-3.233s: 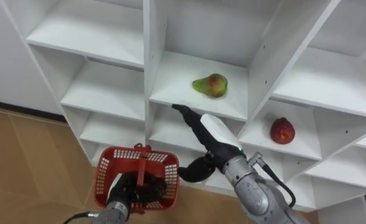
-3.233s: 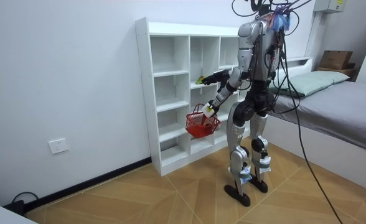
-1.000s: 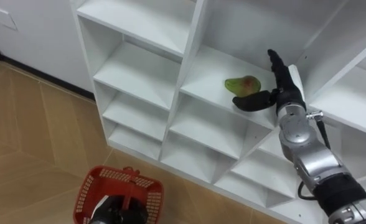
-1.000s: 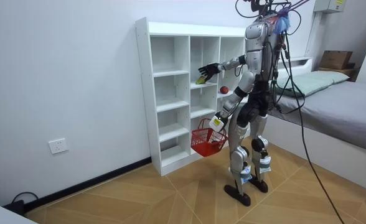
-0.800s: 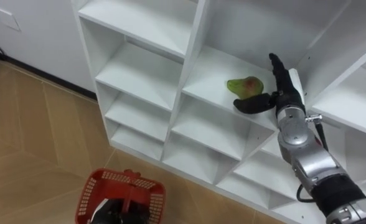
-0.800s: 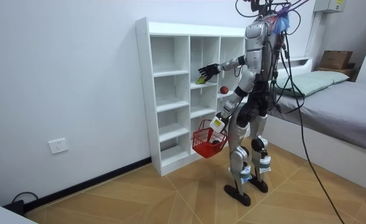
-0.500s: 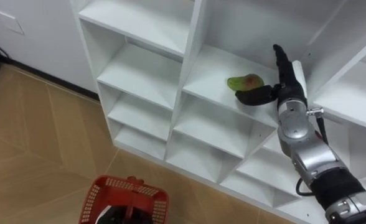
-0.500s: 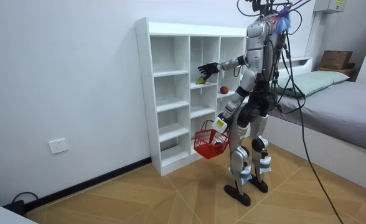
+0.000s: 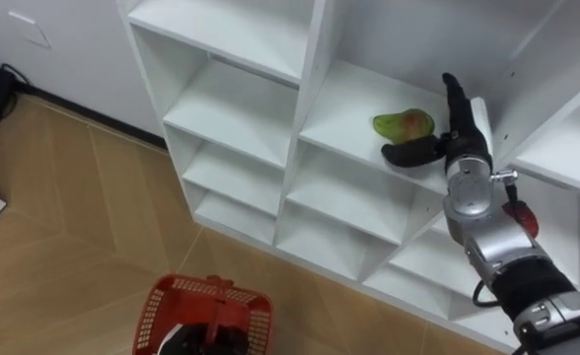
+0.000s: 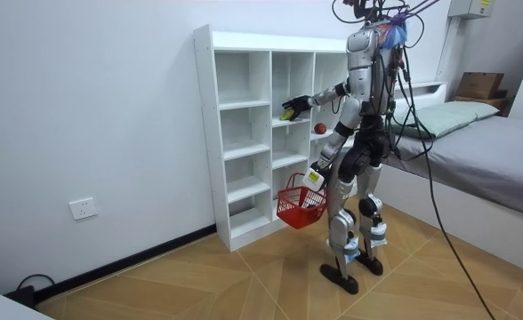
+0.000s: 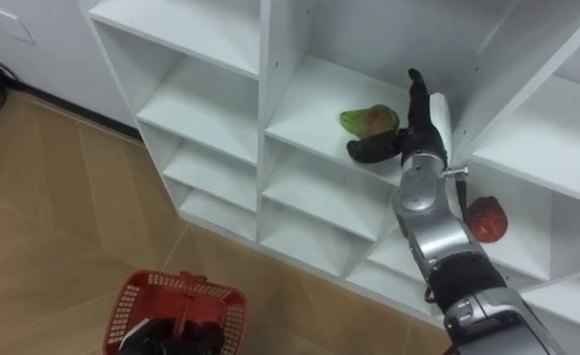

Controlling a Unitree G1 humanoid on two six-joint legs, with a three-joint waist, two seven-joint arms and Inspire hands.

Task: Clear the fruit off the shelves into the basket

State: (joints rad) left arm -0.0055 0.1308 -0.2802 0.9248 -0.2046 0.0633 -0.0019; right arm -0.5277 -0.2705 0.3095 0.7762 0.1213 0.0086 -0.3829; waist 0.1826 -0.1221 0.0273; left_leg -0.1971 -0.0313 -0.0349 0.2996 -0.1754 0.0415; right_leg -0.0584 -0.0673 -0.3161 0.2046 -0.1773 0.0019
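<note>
Nearer now, the open right hand (image 9: 465, 148) flanks the green-red pear-shaped fruit (image 9: 403, 122) on the white closet shelf (image 9: 344, 104), grasping nothing. The fruit is probably light, firm and apt to roll, so cup its broad middle. Well below the fruit, the left hand (image 9: 207, 341) clasps the red plastic basket (image 9: 158, 298).

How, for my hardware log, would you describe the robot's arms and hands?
The right hand has slim black fingers and thumb, with a white plate on its back. Its forearm is a silver-grey metal cylinder, turning black nearer the elbow, with a thin black cable beside the wrist. The left hand, at the red basket, is black too.
</note>
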